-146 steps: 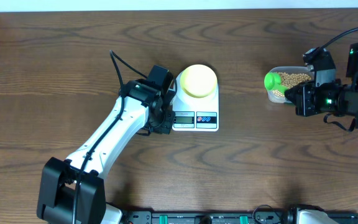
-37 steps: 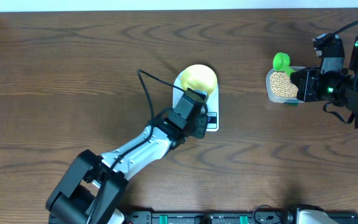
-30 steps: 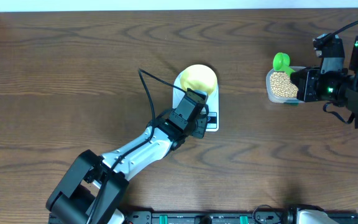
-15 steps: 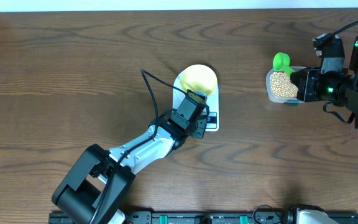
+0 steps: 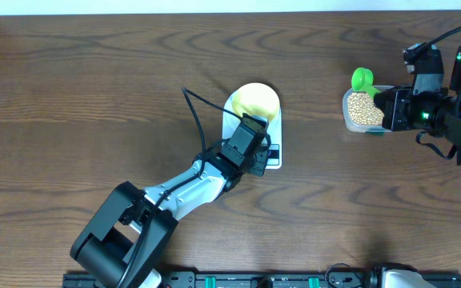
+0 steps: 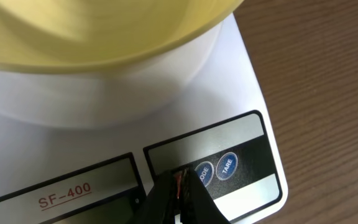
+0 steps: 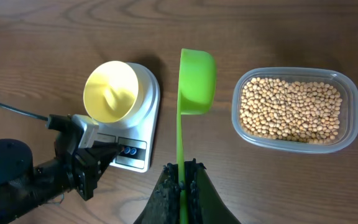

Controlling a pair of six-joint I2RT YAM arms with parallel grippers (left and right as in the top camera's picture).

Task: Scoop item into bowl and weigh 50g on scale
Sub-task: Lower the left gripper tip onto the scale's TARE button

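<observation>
Your left arm stretches low across the table, left gripper (image 6: 180, 182) pinched shut at the scale (image 6: 232, 93) buttons (image 6: 216, 168) | your right gripper (image 7: 182, 173) grasps the green scoop (image 7: 196, 70), raised high above the tub (image 7: 350, 118) of beans (image 7: 291, 109) | bowl (image 5: 254, 100) sits on scale

Robotics lab bench, by the look of it. Dark wood-grain worktop (image 5: 70, 96) with cabled black-and-white robot arms at it, left arm (image 5: 178, 192) and right arm (image 5: 446, 116). Black rail (image 5: 238, 281) with green connectors along the near edge. Props laid out: SF-400 kitchen scale (image 5: 275, 136), clear tub (image 5: 346, 112) of beans (image 5: 364, 108).
</observation>
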